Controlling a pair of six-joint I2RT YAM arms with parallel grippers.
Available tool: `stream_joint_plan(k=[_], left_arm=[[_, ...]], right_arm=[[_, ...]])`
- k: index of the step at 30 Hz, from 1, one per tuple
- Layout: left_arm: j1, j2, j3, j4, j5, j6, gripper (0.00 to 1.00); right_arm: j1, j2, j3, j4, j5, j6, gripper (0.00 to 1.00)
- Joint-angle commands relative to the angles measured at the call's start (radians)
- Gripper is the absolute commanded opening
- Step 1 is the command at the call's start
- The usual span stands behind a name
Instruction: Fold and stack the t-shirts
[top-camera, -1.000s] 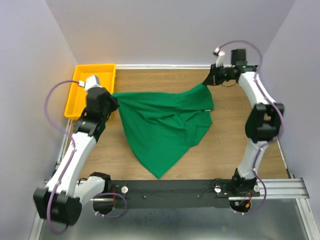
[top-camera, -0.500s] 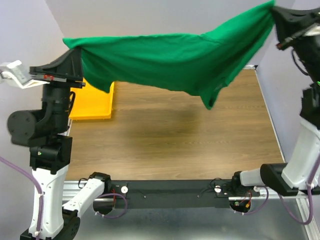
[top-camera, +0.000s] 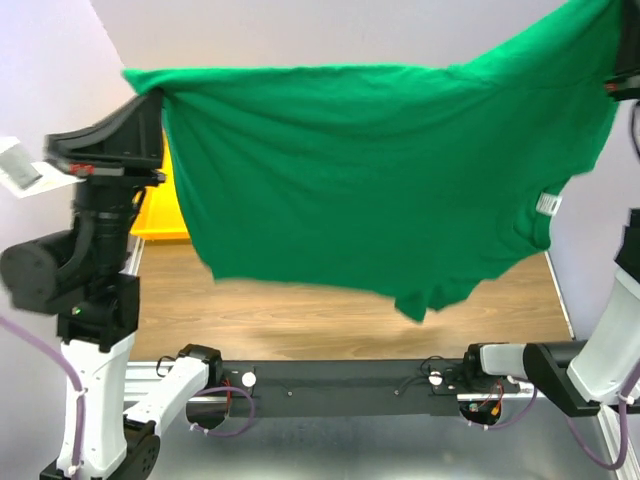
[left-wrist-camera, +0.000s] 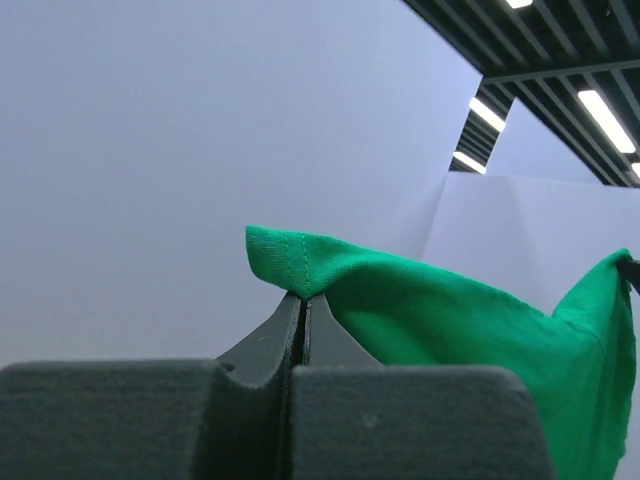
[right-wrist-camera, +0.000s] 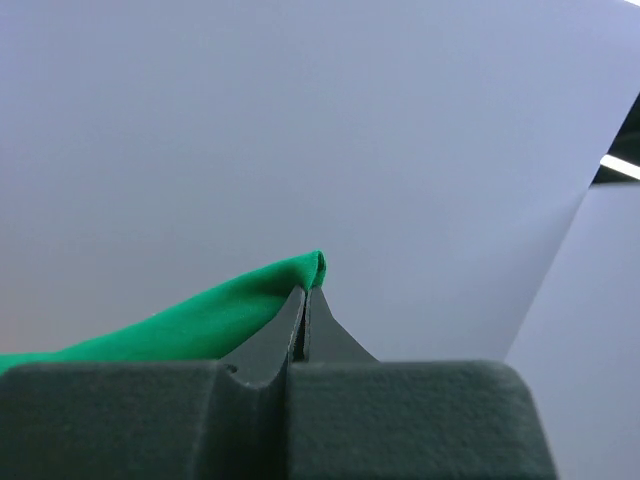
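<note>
High over the wooden table (top-camera: 300, 320), saw green t-shirt (top-camera: 380, 170) stretched wide in the air, fully off the surface. Found top edge running roughly level from left side up to upper right corner of top view. Saw body hanging as one broad sheet, lower edge uneven, lowest bunch drooping right of centre. Spotted small white neck label (top-camera: 547, 204) on right-hand hanging edge.

Logged left gripper (left-wrist-camera: 303, 296) as clamped tight on a hemmed corner of the shirt. In left wrist view, saw fingers pressed together with no gap and stitched hem folded over their tips. Logged right gripper (right-wrist-camera: 304, 290) as likewise pinched closed on another green edge, cloth trailing to lower left of right wrist view.

Marked left arm (top-camera: 95, 300) as raised tall at left of top view, fingertips near shirt's top edge. Marked right arm (top-camera: 610, 340) as mostly cut off at right frame edge. Saw yellow bin (top-camera: 168, 215) at far left of table, largely hidden behind left arm and shirt. Noted black base rail (top-camera: 340, 380) along near edge. Could not tell front from back of shirt, nor which corners were gripped.
</note>
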Motion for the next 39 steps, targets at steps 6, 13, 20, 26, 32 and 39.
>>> stream_joint_plan(k=[6,13,20,26,32,39], left_arm=[[0.002,0.030,-0.466,0.054,0.049,-0.047,0.00],[-0.019,0.264,-0.790,0.173,0.026,-0.038,0.00],[-0.025,0.726,-0.582,0.118,-0.048,0.003,0.00],[-0.024,0.998,-0.338,-0.078,-0.169,0.037,0.00],[-0.015,1.081,-0.207,-0.130,-0.224,0.040,0.00],[-0.001,1.164,-0.068,-0.135,-0.220,0.063,0.00]], right_arm=[[-0.002,-0.033,-0.605,0.071,0.039,-0.118,0.01],[-0.002,0.077,-1.188,0.429,-0.060,-0.134,0.01],[-0.002,0.480,-1.254,0.760,-0.110,-0.030,0.01],[-0.005,0.771,-0.972,0.657,-0.027,-0.013,0.01],[-0.005,0.861,-0.860,0.657,-0.018,0.023,0.01],[-0.019,0.896,-0.760,0.651,-0.010,0.050,0.00]])
